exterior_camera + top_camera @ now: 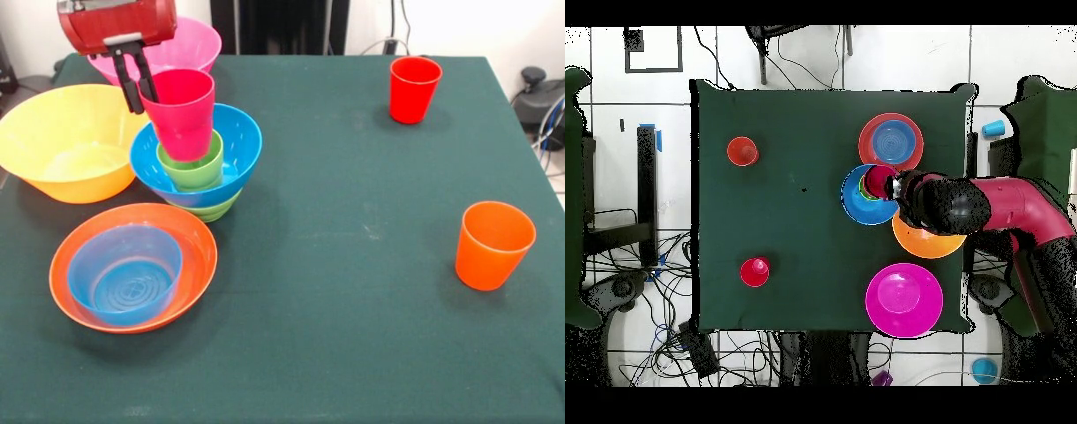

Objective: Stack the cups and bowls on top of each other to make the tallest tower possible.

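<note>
Claw (139,91) clamped on rim of magenta cup (182,113), which sits tilted in light green cup (192,164) inside wide blue bowl (238,146) atop small green bowl (212,208), left side of tabletop (353,265).

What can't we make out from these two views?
- Gripper state: the front view shows dark fingers at the magenta-pink cup rim; contact is unclear. Overhead, the arm covers it.
- Small green bowl: the wide blue bowl hides most of it.
- Big yellow-orange bowl: overhead, half lies under the arm.
- Big pink bowl: front view, the gripper housing hides part of it.
</note>
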